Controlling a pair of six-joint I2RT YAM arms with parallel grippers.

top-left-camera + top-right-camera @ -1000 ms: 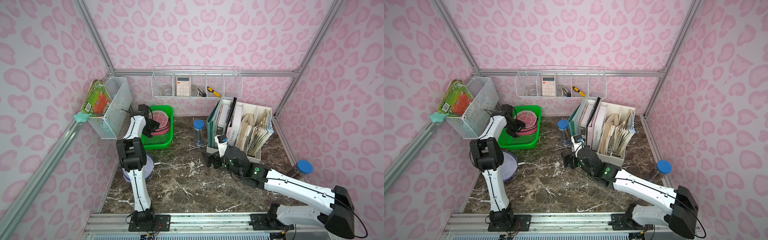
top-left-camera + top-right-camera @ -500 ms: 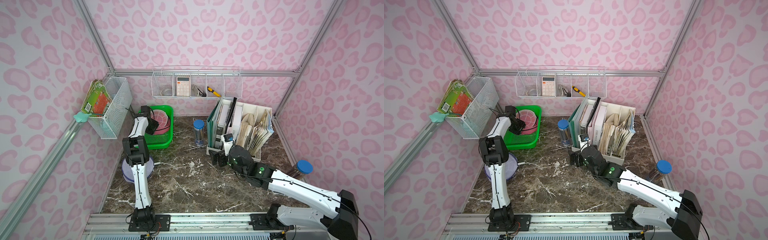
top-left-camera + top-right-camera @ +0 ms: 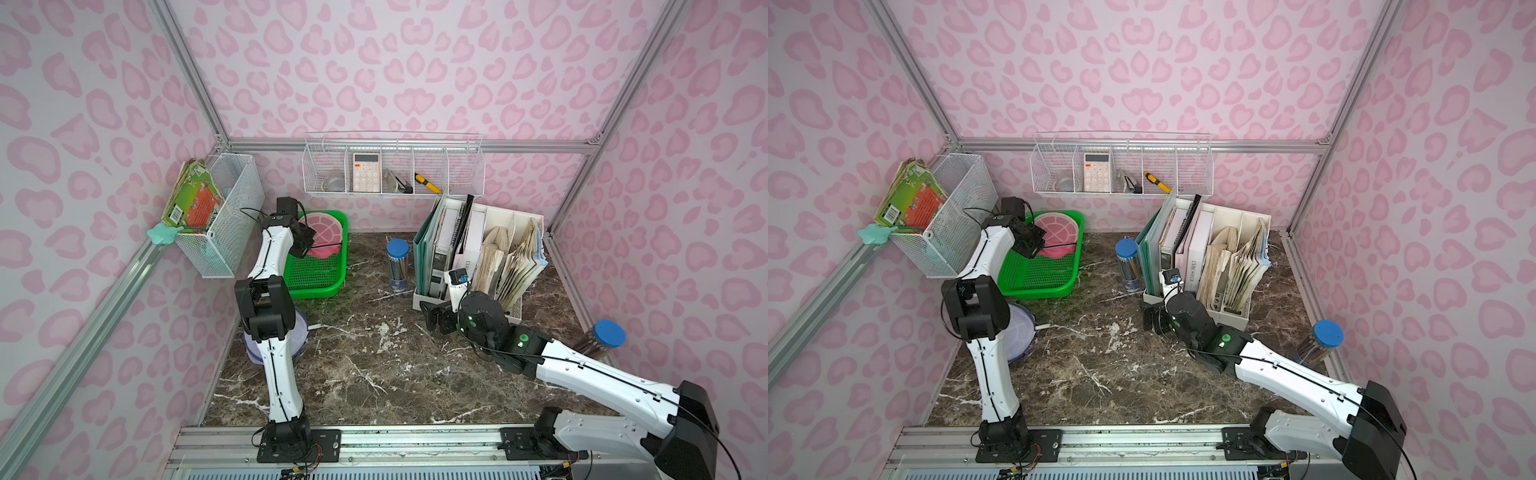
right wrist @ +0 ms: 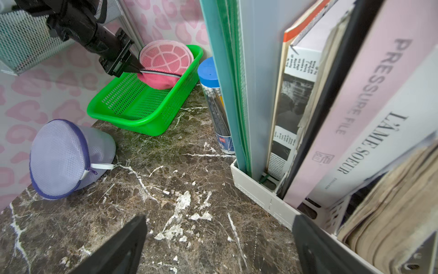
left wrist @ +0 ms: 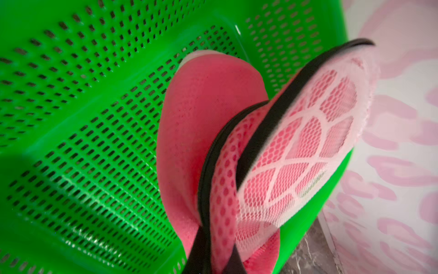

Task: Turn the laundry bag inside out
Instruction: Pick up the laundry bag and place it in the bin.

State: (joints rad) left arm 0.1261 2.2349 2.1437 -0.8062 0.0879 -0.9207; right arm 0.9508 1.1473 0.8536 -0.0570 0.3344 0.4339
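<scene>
Nearest the base rail, the right gripper (image 4: 218, 218) is hovering well above the marble tabletop (image 4: 166, 189), its jaws standing wide apart and holding nothing. It is sitting just beside the front corner of the white file organizer (image 4: 256, 189), which is holding upright folders, books and yellowed papers.

Across the table, against the left wall, a lavender mesh bag (image 4: 59, 156) is lying on its side, zipped, with its white pull tab resting on the marble. The left arm's elbow is hanging over it in both top views.

Farther back, a clear pencil jar (image 4: 208, 73) with a blue lid is standing between the organizer and the green perforated basket (image 4: 132, 102).

The pink laundry bag (image 4: 166, 58) is sitting in the far end of that basket, partly lifted, its white-netted round face tilting up toward the back wall. The left gripper (image 4: 137, 68) is reaching down into the basket and is pinching the bag's dark zipper edge with its jaws closed tight.

On the back wall, a wire shelf (image 3: 449, 166) is carrying a calculator (image 3: 366, 171).
</scene>
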